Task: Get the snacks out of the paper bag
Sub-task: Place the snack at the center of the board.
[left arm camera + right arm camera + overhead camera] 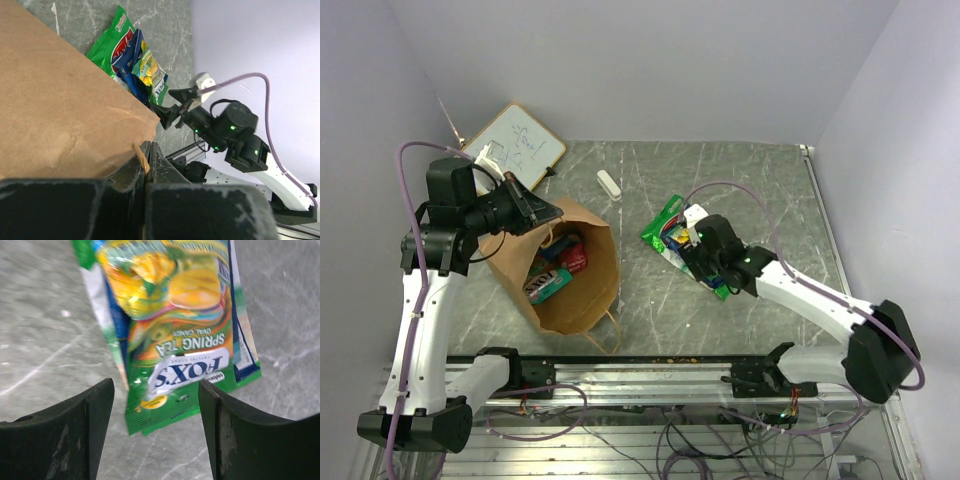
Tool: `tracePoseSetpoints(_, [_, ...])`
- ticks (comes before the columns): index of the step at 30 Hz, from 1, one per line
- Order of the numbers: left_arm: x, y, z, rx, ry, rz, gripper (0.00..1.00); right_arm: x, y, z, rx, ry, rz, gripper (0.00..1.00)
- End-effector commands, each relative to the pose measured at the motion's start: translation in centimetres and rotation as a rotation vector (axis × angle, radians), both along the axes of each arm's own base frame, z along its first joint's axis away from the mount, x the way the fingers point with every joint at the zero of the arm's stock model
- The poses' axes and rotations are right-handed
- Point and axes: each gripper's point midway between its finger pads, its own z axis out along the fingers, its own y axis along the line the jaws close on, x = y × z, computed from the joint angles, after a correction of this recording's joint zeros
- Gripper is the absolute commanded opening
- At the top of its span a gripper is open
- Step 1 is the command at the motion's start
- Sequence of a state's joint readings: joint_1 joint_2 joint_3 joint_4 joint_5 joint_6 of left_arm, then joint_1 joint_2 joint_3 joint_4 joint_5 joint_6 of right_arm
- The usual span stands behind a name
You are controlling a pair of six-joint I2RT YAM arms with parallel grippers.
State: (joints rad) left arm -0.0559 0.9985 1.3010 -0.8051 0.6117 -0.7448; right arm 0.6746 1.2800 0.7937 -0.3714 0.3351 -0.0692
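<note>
Snacks are flat foil packets: light, floppy, slick, crinkly. Best taken by pinching a sealed edge or corner; a flat-on grab would likely slide off.

Three are out on the surface, overlapping in a pile: green packet at the far end, blue packet on it, multicoloured packet on top.

Right tool hangs just above the pile, jaws wide, holding nothing. The multicoloured packet's near end lies between the fingers, apparently untouched.

Paper bag stands upright to the left, mouth up toward the camera. It is thin kraft, which creases easily.

Left tool is clamped tight on the bag's handle.

A few more packets are inside the bag, well apart from the right tool.
</note>
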Motion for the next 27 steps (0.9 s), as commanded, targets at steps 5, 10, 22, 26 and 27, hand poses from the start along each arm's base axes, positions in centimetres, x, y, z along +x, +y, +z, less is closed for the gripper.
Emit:
tracePoseSetpoints(5, [-0.8, -0.1, 0.9, -0.001, -0.041, -0.019, 0.07, -3.3, 10.1, 10.7, 0.4, -0.164, 0.486, 0.71])
tracePoseSetpoints(10, [-1.3, 0.0, 0.4, -0.001, -0.034, -0.011, 0.07, -7.6, 15.6, 14.2, 0.497, -0.197, 0.786, 0.71])
tracePoseSetpoints(22, [-2.4, 0.2, -0.1, -0.001, -0.023, 0.003, 0.07, -14.3, 24.6, 15.6, 0.375, -0.278, 1.219, 0.71])
tracePoseSetpoints(26, [-2.5, 0.2, -0.1, -0.003, -0.024, 0.004, 0.07, -14.9, 26.5, 14.9, 0.343, -0.331, 1.307, 0.7])
tracePoseSetpoints(27, [-2.5, 0.2, -0.2, -0.003, -0.022, 0.004, 0.07, -14.9, 27.0, 14.4, 0.323, -0.341, 1.323, 0.7])
